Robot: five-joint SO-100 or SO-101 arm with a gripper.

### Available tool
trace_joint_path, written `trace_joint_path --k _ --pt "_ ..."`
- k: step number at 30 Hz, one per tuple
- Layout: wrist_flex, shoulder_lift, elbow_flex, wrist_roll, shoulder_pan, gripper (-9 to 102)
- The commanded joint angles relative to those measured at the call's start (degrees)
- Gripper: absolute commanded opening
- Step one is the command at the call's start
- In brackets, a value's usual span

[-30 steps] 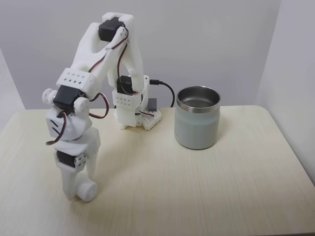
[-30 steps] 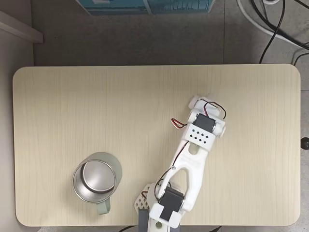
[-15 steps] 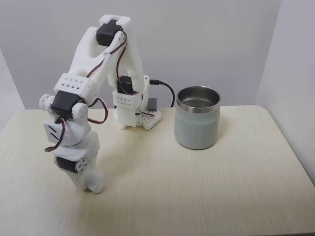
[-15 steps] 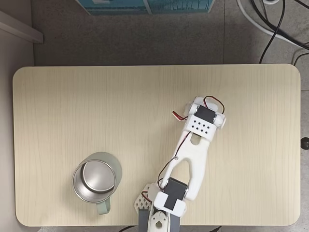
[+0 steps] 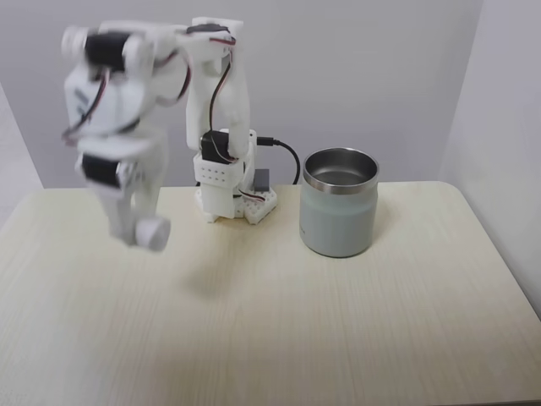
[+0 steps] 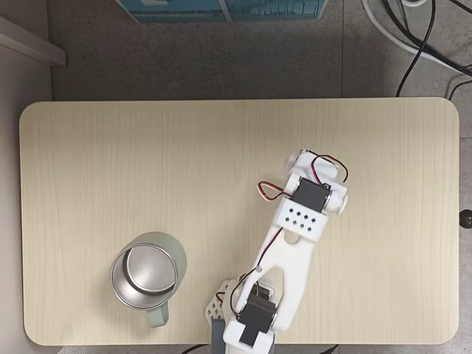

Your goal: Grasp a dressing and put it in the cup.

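One dressing hangs above the table, its long axis roughly level, round end toward me. My gripper pinches it (fingers barely parted), well left of the upright cup in that side-on fixed view.

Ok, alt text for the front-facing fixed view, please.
A white robot arm holds the dressing in its fingers, lifted above the table. The cup stands to the right, beyond the arm's base.
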Motion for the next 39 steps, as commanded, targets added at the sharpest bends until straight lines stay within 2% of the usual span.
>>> trace_joint_path --k 1,8,12,18,33,39 --pt "6.50 -3.08 9.14 1.05 -1.41 0" --pt "8.88 -10.20 12.13 2.46 -5.01 0" --pt "8.88 -13.27 10.90 2.20 -11.34 0" --pt "8.79 -18.72 8.17 1.05 -26.89 0" --pt "8.88 -23.38 0.53 -10.99 -67.94 0" --pt "9.05 -24.96 -2.99 -16.08 -80.07 0"
